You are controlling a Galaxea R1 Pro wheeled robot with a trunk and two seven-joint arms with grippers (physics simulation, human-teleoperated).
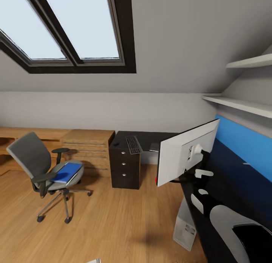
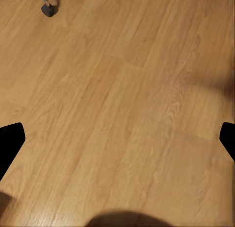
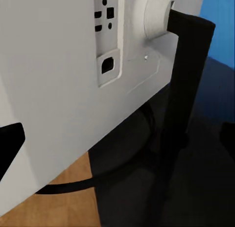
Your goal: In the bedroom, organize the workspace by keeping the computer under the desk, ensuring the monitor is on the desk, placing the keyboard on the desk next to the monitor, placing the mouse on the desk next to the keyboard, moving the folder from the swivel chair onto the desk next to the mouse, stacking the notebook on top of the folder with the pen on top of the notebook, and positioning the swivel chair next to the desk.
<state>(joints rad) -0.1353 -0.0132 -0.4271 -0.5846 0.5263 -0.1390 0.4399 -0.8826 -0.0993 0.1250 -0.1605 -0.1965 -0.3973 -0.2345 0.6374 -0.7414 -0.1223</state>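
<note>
The right gripper point(image 3: 117, 144) is seen with jaws spread, nothing pinched; directly ahead of them stands the monitor point(image 1: 185, 151), its silver-grey back and black stand on the desk point(image 1: 226, 187). The left gripper point(image 2: 117, 139) is also held spread, above bare wooden floor point(image 2: 122, 90), with a chair castor point(image 2: 47, 10) far ahead of the jaws. Well apart from both grippers, the folder point(image 1: 65, 172) is seen lying on the swivel chair point(image 1: 41, 168). The keyboard point(image 1: 133, 144) is laid on the desk above the drawer unit point(image 1: 124, 166). A white computer point(image 1: 185, 225) stands under the desk's edge.
</note>
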